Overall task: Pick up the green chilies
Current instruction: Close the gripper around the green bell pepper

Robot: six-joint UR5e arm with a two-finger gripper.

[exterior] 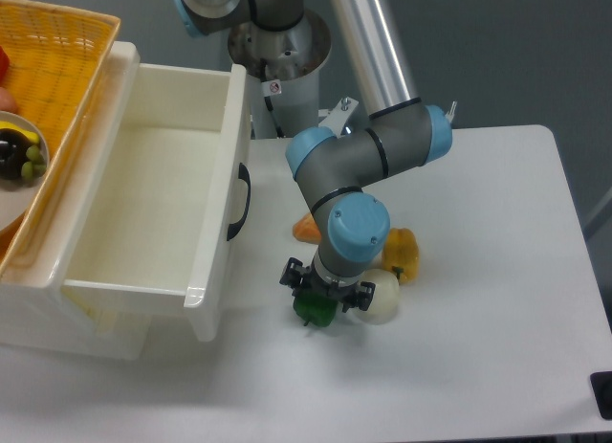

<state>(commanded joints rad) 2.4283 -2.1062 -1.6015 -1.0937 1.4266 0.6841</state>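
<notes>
The green chilies (314, 310) are a small glossy dark-green pepper-shaped toy on the white table, just right of the open drawer's front corner. My gripper (321, 292) points straight down right over it, its dark fingers at the toy's sides. The fingertips are open, not closed on the toy. The toy looks to rest on the table.
A whitish round bulb (381, 297) touches the gripper's right side, with a yellow pepper (402, 252) behind it and an orange piece (305, 229) behind the arm. An open white drawer (143, 209) stands left. A yellow basket (53, 65) sits at the top left.
</notes>
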